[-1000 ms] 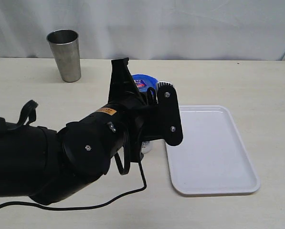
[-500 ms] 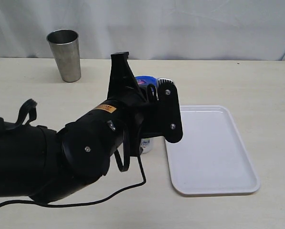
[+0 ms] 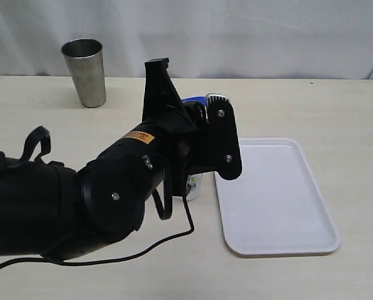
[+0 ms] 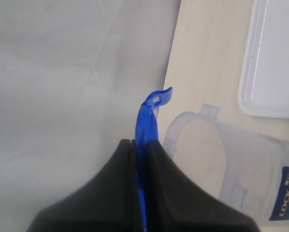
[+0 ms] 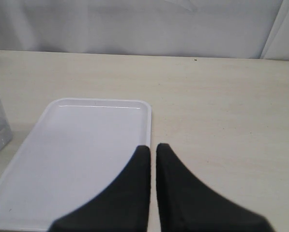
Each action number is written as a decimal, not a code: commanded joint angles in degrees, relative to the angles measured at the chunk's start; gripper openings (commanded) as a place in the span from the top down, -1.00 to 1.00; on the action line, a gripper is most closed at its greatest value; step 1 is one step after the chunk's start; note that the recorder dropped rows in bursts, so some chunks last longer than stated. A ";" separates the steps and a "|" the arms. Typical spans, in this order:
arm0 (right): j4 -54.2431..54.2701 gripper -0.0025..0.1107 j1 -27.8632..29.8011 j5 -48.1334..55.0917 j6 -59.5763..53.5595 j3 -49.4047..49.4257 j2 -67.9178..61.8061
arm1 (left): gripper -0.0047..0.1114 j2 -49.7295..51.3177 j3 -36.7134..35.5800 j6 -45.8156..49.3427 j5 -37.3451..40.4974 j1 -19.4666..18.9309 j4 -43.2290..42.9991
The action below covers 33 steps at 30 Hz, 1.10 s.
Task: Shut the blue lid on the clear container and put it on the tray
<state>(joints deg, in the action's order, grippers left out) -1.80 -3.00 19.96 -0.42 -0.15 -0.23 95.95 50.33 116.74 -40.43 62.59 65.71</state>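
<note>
My left gripper (image 4: 140,141) is shut on the blue lid (image 4: 147,116), which shows edge-on between the jaws with one flap curling past the tips. Right beside the lid is the open mouth of the clear container (image 4: 217,159), apart from it. In the exterior view the lid (image 3: 193,100) peeks out over my left arm, and only the foot of the container (image 3: 194,186) shows under it. The white tray (image 3: 277,200) lies just right of the container. My right gripper (image 5: 153,147) is shut and holds nothing, hovering in front of the tray.
A grey steel tumbler (image 3: 85,72) stands at the back left of the table. My left arm (image 3: 111,194) covers much of the table's left and middle, with a cable trailing along the front. A white curtain closes off the back.
My left gripper has shifted a little up with the blue lid, nearer the container's top. The right gripper's state is unchanged.
</note>
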 commanded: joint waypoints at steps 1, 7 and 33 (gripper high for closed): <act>0.05 0.88 0.21 -0.12 -0.15 0.15 0.23 | 0.92 -0.60 0.51 -1.83 -0.66 0.02 -2.40; 0.05 0.88 0.21 -0.12 -0.15 0.15 0.23 | 0.92 -0.60 0.51 -2.65 -0.66 -0.27 -3.38; 0.05 0.88 0.21 -0.12 -0.15 0.15 0.23 | 0.92 -0.60 0.51 -1.34 -2.54 -0.90 -6.96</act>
<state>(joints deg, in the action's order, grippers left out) -1.80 -3.00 19.96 -0.42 -0.15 -0.23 95.95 50.33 115.05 -41.79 61.41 58.85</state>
